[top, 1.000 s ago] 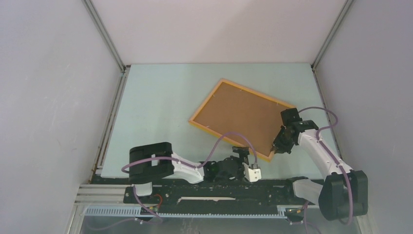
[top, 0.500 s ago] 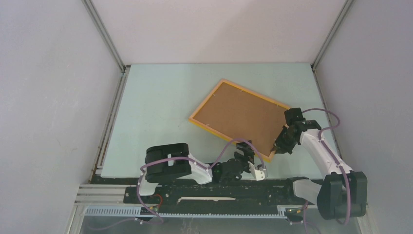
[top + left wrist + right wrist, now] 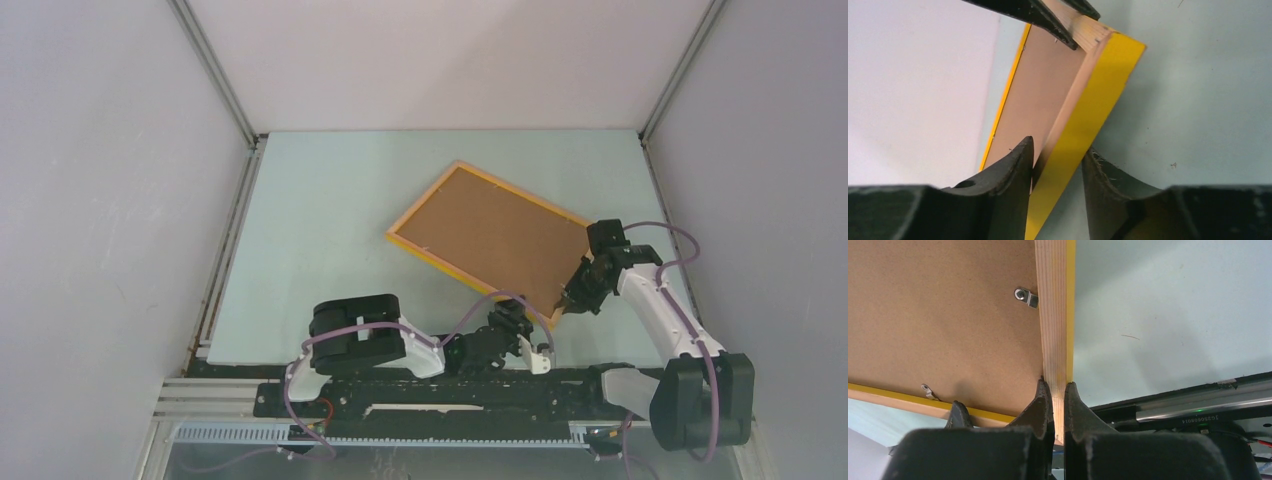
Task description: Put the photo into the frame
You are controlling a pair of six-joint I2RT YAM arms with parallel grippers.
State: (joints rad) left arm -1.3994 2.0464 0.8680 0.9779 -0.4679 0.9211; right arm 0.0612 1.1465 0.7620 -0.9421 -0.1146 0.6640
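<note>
The yellow-orange frame lies face down at an angle on the table, its brown backing board uppermost. Its near right corner is lifted a little. My right gripper is shut on the rail at that corner; in the right wrist view its fingers pinch the pale wood rail. My left gripper sits at the near edge beside that corner. In the left wrist view its two fingers stand on either side of the yellow rail, closing on it. The photo is hidden.
Small metal clips hold the backing board in the frame. The black rail with both arm bases runs along the table's near edge. Grey walls close in the left, right and far sides.
My left arm has moved a little at the frame's near edge, and its jaws, wide open before, are closing on the rail. The right gripper kept its grip, and the frame shifted slightly.
</note>
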